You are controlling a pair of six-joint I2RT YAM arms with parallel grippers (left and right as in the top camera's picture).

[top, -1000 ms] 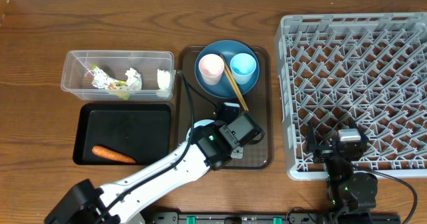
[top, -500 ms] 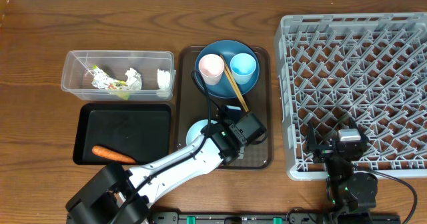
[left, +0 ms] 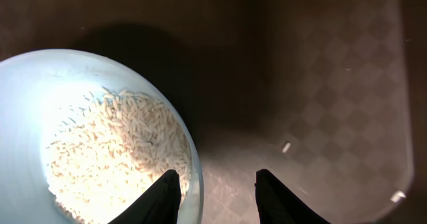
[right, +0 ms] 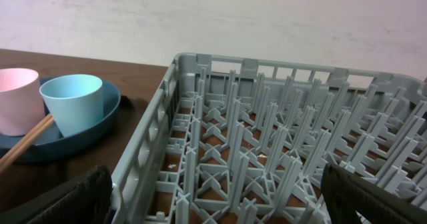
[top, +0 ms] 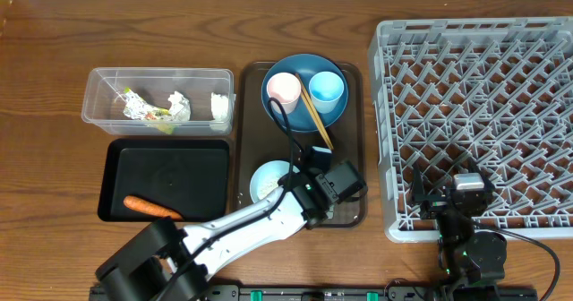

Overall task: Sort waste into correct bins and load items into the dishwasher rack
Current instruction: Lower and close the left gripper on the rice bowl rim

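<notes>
While the dishwasher rack (top: pixel 483 95) has nothing in it yet, the waste part of the job looks mostly done. The clear tub (top: pixel 98 77) holds the white paper wads (top: pixel 179 104) and the green-yellow wrapper (top: pixel 141 110). The black tray (top: pixel 179 171) holds the orange carrot (top: pixel 152 209).

The one bit of waste left is the rice (left: pixel 113 144). It sits in a heap inside the pale blue bowl (left: pixel 40 84), which is on the near end of the brown serving tray (left: pixel 320 71). A few loose grains (left: pixel 285 147) lie on that tray too.

The left hand (left: pixel 217 177) hangs right over the edge of the bowl. Its two fingers are partly apart. The rim of the bowl sits between them, close to one finger. They are not pinching it, so the hand holds nothing. I think it is about to grab the rim so the rice can be tipped out.

The right hand (right: pixel 213 181) is spread wide and holds nothing. It waits at the near edge of the rack.

No dish is in the rack. The blue plate (top: pixel 309 64), the pink cup (top: pixel 284 92), the blue cup (top: pixel 326 88) and the chopsticks (top: pixel 315 117) all sit at the far end of the serving tray.
</notes>
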